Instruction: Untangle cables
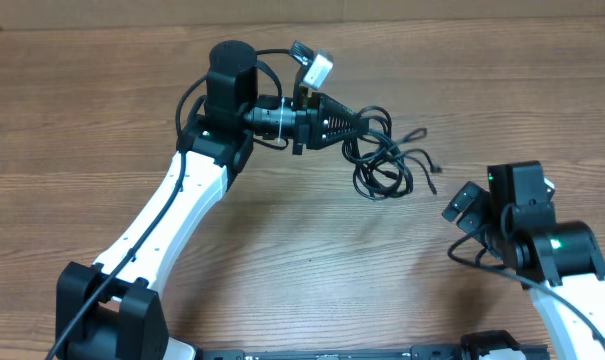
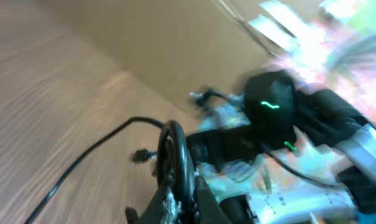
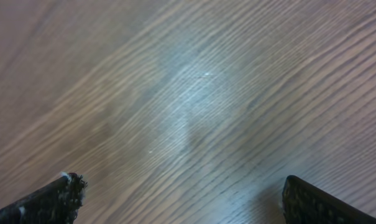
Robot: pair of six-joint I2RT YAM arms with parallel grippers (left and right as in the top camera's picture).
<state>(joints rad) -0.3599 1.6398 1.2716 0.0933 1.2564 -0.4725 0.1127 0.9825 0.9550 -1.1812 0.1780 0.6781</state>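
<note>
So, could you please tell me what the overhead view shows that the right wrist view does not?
Only overhead: the tangled cables, with the left end effector shut on them. Only right wrist: the right end effector close up, its fingers wide apart with nothing between them. Both: the wooden table.

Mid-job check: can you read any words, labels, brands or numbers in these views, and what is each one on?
No readable text in any view.
On the black motor housing: only a green light mark, no letters.
On the pale sheets at the top of the left wrist view: too blurred to read.
On the tangle of thin black cables and the brown wood-grain table: no markings visible.
</note>
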